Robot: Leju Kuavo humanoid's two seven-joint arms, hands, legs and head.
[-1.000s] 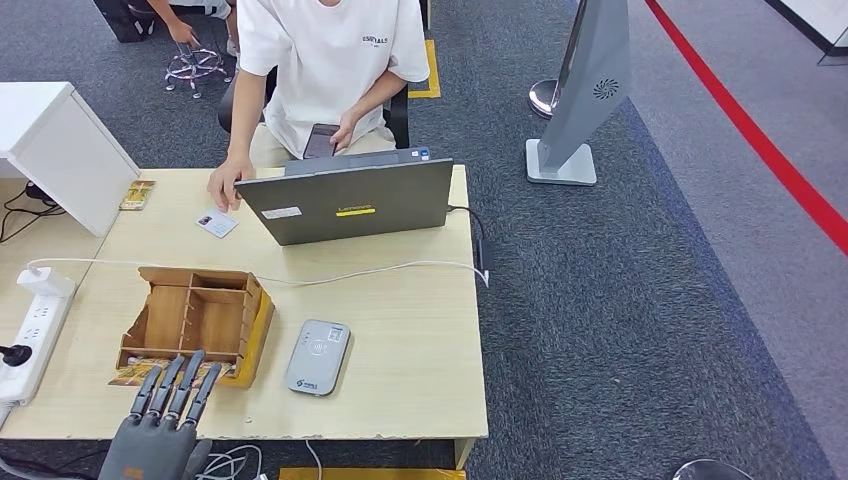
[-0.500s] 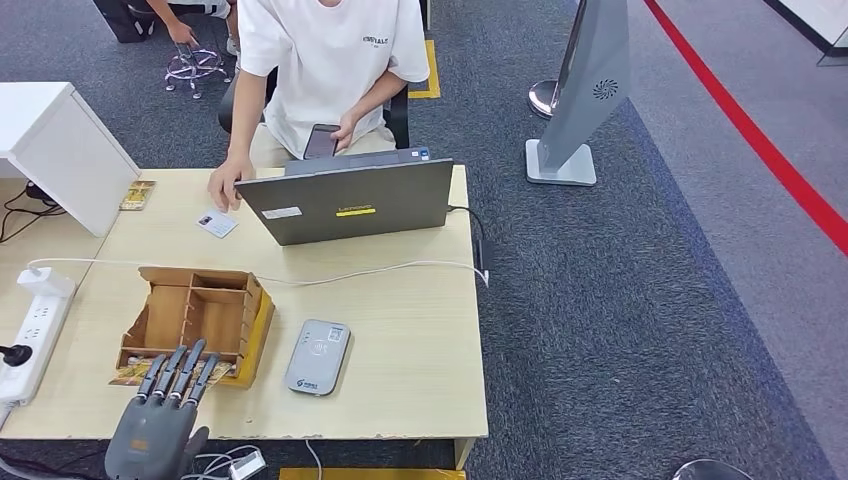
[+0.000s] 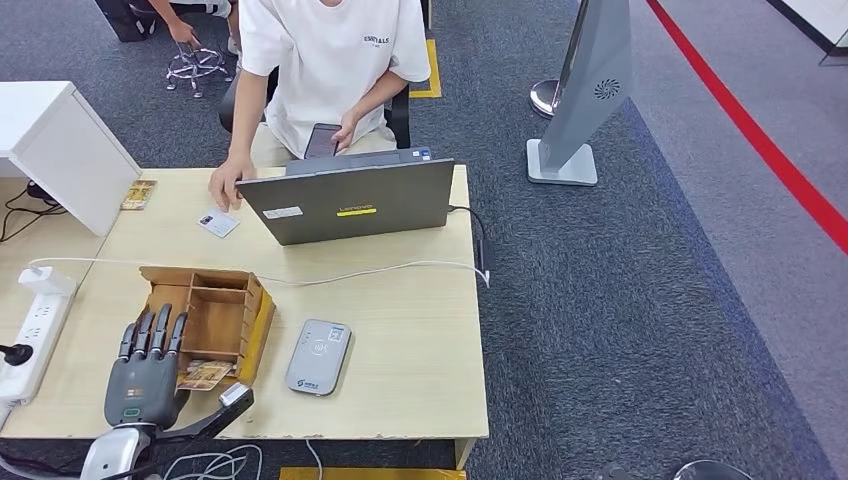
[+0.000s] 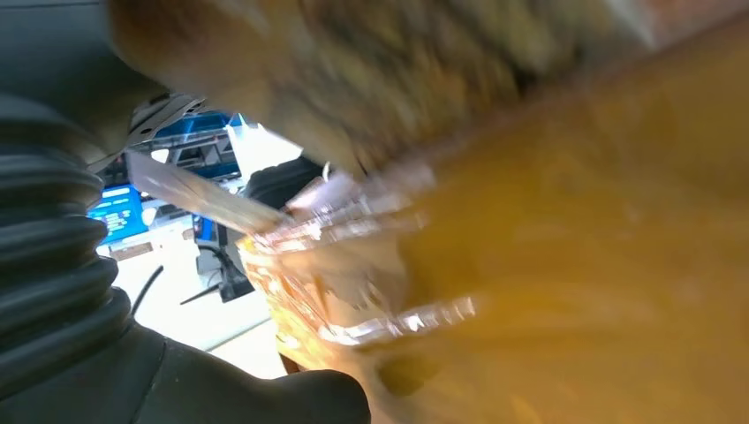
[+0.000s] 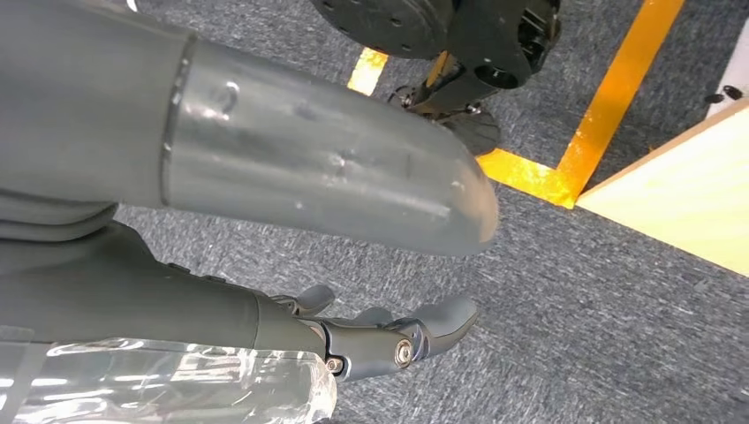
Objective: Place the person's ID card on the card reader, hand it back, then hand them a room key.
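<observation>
Head view: ID card (image 3: 217,223) lies at eleven o'clock on the table (image 3: 420,330), by the person's hand (image 3: 224,186). Left hand (image 3: 143,375), fingers extended, is down at the wooden organizer (image 3: 205,312); next it should reach the card.

The left hand (image 3: 143,375) is covering the near left corner of the wooden organiser (image 3: 205,312), so any grip there is impossible to tell. Motion blur is smearing the left wrist view into orange shapes. The laptop (image 3: 348,200) is hiding the seated person's (image 3: 325,60) lap, and the frame edge is cutting off their head.
</observation>
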